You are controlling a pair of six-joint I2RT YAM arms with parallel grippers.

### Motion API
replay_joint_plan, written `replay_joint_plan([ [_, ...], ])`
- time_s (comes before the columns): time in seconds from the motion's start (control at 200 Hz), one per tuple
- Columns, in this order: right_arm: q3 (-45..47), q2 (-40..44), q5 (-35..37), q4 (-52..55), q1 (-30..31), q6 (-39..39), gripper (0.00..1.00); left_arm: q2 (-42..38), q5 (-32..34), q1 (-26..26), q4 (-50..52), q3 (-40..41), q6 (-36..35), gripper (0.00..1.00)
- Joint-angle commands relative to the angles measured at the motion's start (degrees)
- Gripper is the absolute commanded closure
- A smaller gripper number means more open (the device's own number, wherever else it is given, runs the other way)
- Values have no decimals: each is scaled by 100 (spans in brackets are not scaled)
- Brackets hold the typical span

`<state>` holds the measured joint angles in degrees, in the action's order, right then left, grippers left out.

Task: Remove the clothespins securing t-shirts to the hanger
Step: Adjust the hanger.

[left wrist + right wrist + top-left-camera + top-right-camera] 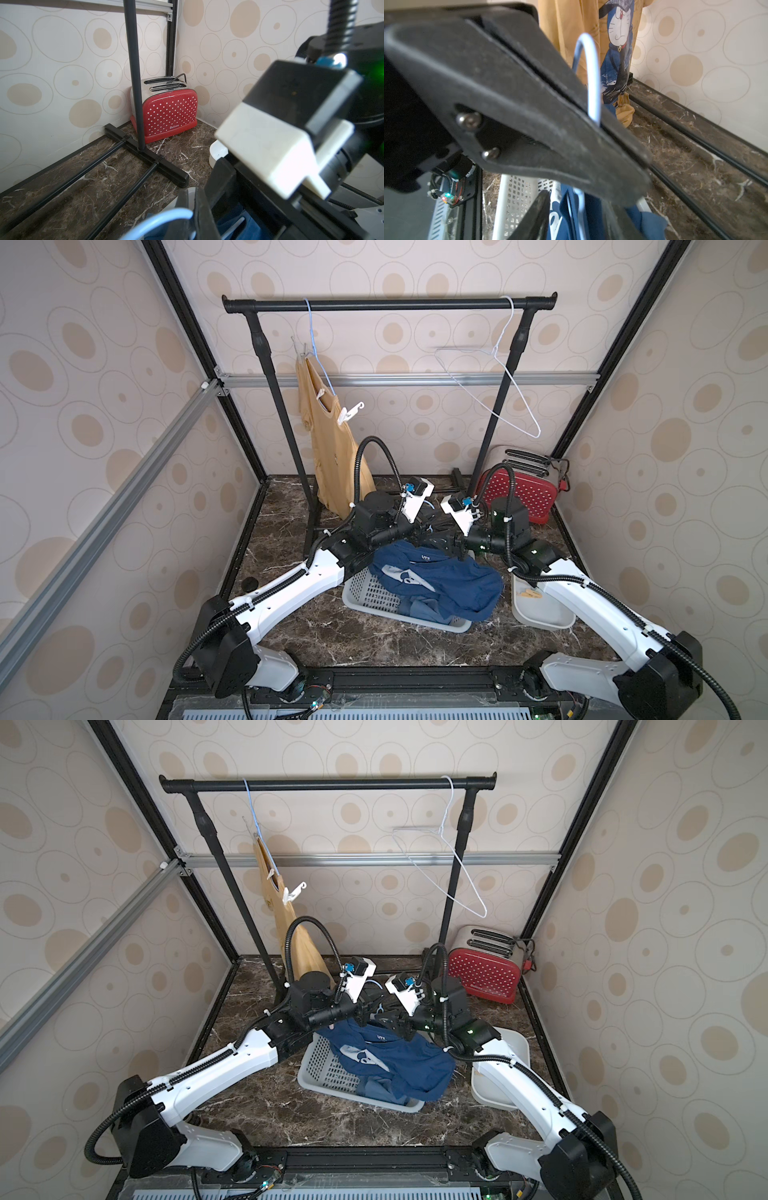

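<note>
A mustard t-shirt (pixel 332 448) hangs on a blue hanger on the rack, with a white hook-tipped clothespin (pixel 349 411) at its near shoulder and a grey clothespin (pixel 302 349) at the far one. A dark blue t-shirt (pixel 449 585) drapes over the white basket (pixel 365 593), still on a pale blue wire hanger (pixel 593 83). My left gripper (pixel 193 191) is shut on that hanger's hook, just above the basket. My right gripper (pixel 577 207) faces it, jaws apart on either side of the blue shirt's fold and the hanger wire. No clothespin shows between them.
An empty white hanger (pixel 498 377) hangs at the right end of the rack bar (pixel 386 304). A red dotted toaster (pixel 523 493) stands in the back right corner. A white tub (pixel 540 614) with yellowish pins sits under my right arm. The rack's black feet (pixel 145 153) cross the floor.
</note>
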<state>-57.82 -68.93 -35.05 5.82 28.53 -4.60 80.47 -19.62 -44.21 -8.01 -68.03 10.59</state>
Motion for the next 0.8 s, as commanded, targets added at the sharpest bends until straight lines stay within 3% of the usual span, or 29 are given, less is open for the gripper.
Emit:
replay_joint_plan([
  [0.0,-194,-94,-171,-264,65,82,62,-129,-92,-51,-192,-228,134,100],
  [0.115,-269,-192,-237,-258,77,87,68,-144,-95,-53,-248,-186,163,100],
  [0.376,-436,-241,-282,48,87,-72,95,-233,-36,-53,-298,-101,187,100],
  [0.436,-475,-238,-270,160,83,-134,100,-250,-17,-52,-283,-96,182,90],
  [0.581,-525,-192,-166,303,82,-223,100,-406,96,-53,-189,23,65,61],
  [0.796,-614,89,265,793,85,-556,100,-751,164,-40,552,-52,-514,43],
])
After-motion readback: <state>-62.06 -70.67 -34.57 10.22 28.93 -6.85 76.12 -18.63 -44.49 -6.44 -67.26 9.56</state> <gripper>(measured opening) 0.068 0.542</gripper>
